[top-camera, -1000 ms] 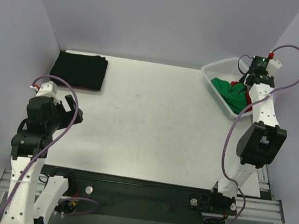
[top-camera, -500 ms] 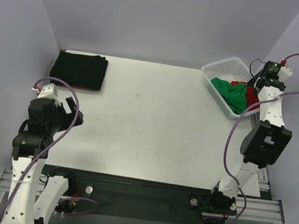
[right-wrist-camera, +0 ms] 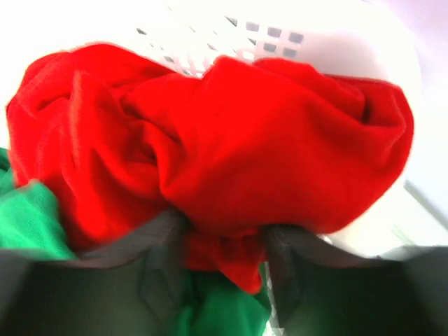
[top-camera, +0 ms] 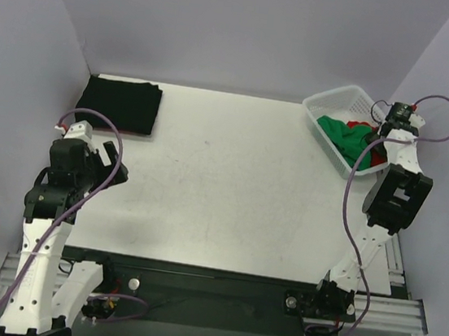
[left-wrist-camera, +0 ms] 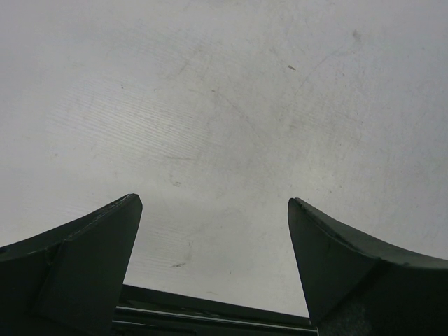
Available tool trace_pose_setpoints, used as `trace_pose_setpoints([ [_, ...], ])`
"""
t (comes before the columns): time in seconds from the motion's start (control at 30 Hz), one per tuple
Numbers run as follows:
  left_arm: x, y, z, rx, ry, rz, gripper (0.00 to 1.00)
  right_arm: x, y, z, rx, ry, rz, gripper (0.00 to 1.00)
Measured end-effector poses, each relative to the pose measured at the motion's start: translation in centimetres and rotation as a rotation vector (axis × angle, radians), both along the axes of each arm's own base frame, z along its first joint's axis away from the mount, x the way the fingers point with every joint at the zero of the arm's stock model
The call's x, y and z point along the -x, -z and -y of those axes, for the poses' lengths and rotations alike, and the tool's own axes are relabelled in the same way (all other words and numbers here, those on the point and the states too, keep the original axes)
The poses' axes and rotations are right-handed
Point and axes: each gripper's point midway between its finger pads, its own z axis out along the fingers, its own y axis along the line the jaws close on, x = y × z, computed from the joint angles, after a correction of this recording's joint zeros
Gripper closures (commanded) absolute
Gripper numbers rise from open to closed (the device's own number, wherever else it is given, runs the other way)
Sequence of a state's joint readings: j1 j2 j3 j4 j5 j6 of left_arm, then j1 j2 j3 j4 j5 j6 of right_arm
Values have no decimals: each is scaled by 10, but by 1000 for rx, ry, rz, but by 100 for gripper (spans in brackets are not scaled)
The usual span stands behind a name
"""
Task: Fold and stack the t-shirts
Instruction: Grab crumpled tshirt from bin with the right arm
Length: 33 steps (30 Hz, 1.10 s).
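The red t-shirt (right-wrist-camera: pixel 231 140) lay bunched on the green t-shirt (top-camera: pixel 343 135) in the white basket (top-camera: pixel 331 99) at the worktop's (top-camera: pixel 223 176) two o'clock corner. The right hand (right-wrist-camera: pixel 224 234) straddled a red fold that touched both fingers; whether it was clamped, I cannot tell. The black t-shirt (top-camera: pixel 120 104) lay folded at ten o'clock. At eight o'clock, the left hand (left-wrist-camera: pixel 213 203) hung wide open, holding nothing.

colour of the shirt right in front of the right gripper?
Bright red. The shirt shows best in the right wrist view.
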<state>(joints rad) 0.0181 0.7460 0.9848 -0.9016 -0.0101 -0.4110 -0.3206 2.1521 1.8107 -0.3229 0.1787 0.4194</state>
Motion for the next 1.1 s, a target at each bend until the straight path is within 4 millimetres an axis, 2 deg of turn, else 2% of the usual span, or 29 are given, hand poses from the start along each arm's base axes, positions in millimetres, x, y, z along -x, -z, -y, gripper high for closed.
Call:
trace_pose_setpoints([
  [0.1, -3, 0, 0, 1, -1, -10, 3, -8, -1, 2, -13, -10, 15, 99],
  [0.3, -5, -10, 3, 22, 3, 15, 3, -15, -7, 3, -46, -5, 66, 100],
  [0.43, -1, -16, 4, 26, 3, 44, 3, 3, -19, -9, -51, -4, 96, 100],
  [0.5, 0, -18, 4, 26, 3, 55, 3, 8, -41, -18, -35, -10, 138, 100],
  [0.57, 1, -20, 4, 25, 4, 62, 3, 11, -75, -29, -4, -24, 198, 100],
  [0.7, 2, -19, 4, 21, 7, 65, 3, 16, -159, -50, 69, -54, 371, 100],
  [0.8, 4, -13, 4, 20, 8, 59, 3, 29, -219, -62, 128, -68, 495, 100],
  [0.93, 6, -2, 5, 24, 14, 42, 3, 42, -259, -63, 169, -58, 573, 100],
  [1.1, 1, -3, 7, 28, 20, 52, 3, 48, -291, -71, 195, -75, 632, 100],
])
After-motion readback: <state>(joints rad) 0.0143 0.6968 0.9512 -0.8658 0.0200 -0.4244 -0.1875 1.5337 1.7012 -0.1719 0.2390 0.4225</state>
